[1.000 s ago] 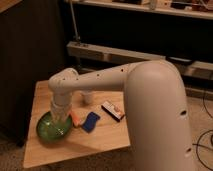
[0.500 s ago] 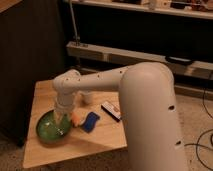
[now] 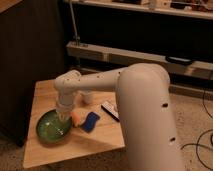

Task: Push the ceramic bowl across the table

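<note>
Right now your gripper (image 3: 64,117) is hanging at the right rim of the wide, glossy green ceramic bowl (image 3: 51,129), which is sitting near the front left edge of the light wooden plank table (image 3: 102,142). Whether the gripper is apart or together, I cannot tell. You are not pushing the bowl off that edge.

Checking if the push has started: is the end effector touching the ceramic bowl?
Cannot tell. In the camera view the end effector overlaps the far rim of the ceramic bowl, hiding any gap.
</note>
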